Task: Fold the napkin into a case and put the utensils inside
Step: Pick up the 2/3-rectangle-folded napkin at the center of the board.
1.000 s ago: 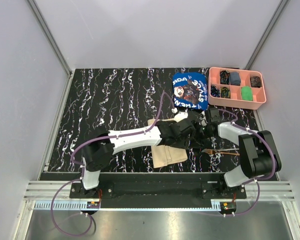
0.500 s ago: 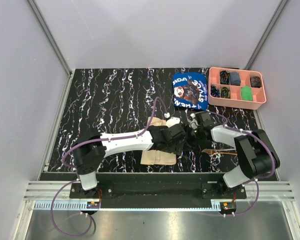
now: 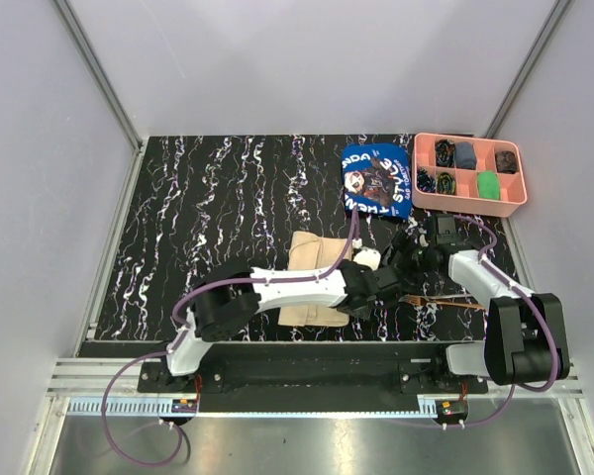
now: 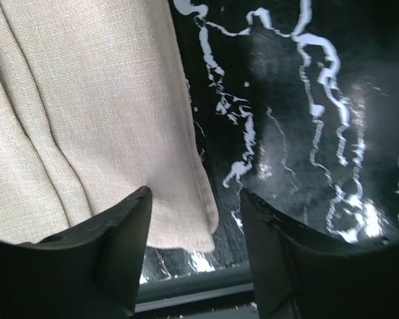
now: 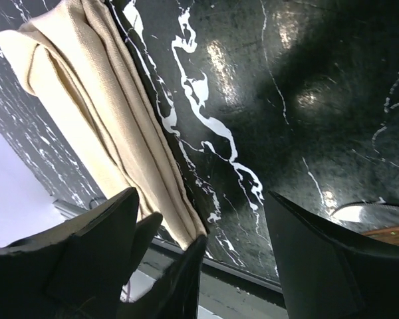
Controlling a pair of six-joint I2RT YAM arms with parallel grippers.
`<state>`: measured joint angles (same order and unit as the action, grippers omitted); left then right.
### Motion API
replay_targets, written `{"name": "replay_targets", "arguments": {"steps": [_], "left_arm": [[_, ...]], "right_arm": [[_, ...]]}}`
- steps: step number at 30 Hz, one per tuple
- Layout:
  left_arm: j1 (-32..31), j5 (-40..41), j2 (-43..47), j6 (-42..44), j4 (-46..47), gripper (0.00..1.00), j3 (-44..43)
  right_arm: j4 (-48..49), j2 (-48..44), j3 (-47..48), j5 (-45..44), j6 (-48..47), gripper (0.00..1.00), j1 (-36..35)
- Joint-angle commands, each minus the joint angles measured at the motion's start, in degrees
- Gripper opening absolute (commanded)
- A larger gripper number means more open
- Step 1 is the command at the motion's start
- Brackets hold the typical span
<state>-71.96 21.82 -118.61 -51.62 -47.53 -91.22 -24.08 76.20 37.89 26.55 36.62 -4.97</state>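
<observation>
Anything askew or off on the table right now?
Nothing spilled or damaged. The napkin is folded unevenly: in the left wrist view its layers lie stepped, not flush. The fork lies outside it, on the table.

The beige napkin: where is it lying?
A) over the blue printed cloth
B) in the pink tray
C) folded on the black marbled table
C: the napkin lies folded in layers on the table, apart from the pink tray.

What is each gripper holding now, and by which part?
Nothing is held. The left gripper is open over a corner of the napkin without pinching it. The right gripper is open over the table.
</observation>
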Motion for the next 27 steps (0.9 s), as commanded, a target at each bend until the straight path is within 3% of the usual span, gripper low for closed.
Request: {"name": "replay_targets", "arguments": {"steps": [1, 12, 16, 17, 18, 27], "left_arm": [[-0.4, 4.3, -1.9, -3.5, -4.9, 0.56, -4.5], [-0.9, 2.7, -7.3, -3.8, -6.5, 0.35, -7.0], [-0.5, 2.5, -7.8, -2.8, -6.3, 0.19, -6.8], [-0.2, 2.4, -7.2, -2.7, -6.3, 0.04, -6.6], [0.0, 2.2, -6.6, -2.5, -6.1, 0.0, -5.7], [1.7, -6.8, 7.9, 0.5, 4.3, 0.0, 6.1]], "right_arm": [[-2.7, -1.8, 2.0, -3.2, -2.3, 0.84, 0.1], [-1.5, 0.3, 0.8, -3.3, -4.1, 0.84, 0.2], [1.5, 1.8, 0.9, 0.9, -5.1, 0.86, 0.1], [1.8, 2.0, 1.0, 1.5, -5.1, 0.87, 0.1], [2.4, 2.6, 1.1, 2.1, -5.7, 0.88, 0.1], [12.3, 8.5, 1.2, 11.8, -3.2, 0.9, -1.8]]}}
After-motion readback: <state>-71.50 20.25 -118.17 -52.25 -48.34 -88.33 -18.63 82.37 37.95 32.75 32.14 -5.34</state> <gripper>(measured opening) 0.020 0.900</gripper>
